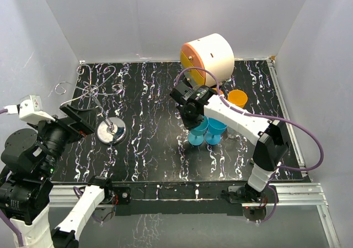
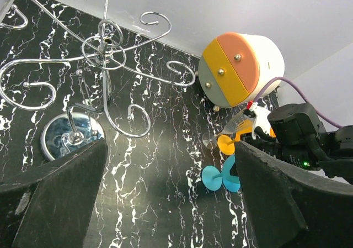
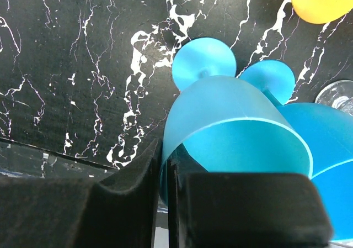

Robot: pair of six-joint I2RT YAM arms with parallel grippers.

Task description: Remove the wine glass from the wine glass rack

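The wine glass rack (image 1: 98, 91), chrome wire with curled arms and a round disc base (image 1: 111, 131), stands at the table's left; nothing hangs on the curled arms (image 2: 105, 43) seen in the left wrist view. My left gripper (image 1: 80, 117) hovers just left of the base, open and empty (image 2: 171, 151). A blue wine glass (image 1: 197, 131) stands mid-table, its foot down by the surface. My right gripper (image 1: 193, 120) is shut on its rim, the glass wall (image 3: 237, 121) pinched between the fingers (image 3: 167, 159).
A second blue glass (image 1: 216, 131) touches the held one on its right. An orange glass (image 1: 237, 98) and a clear glass (image 3: 336, 93) stand behind them. A round white-and-orange drawer cabinet (image 1: 208, 56) sits at the back. White walls enclose the table.
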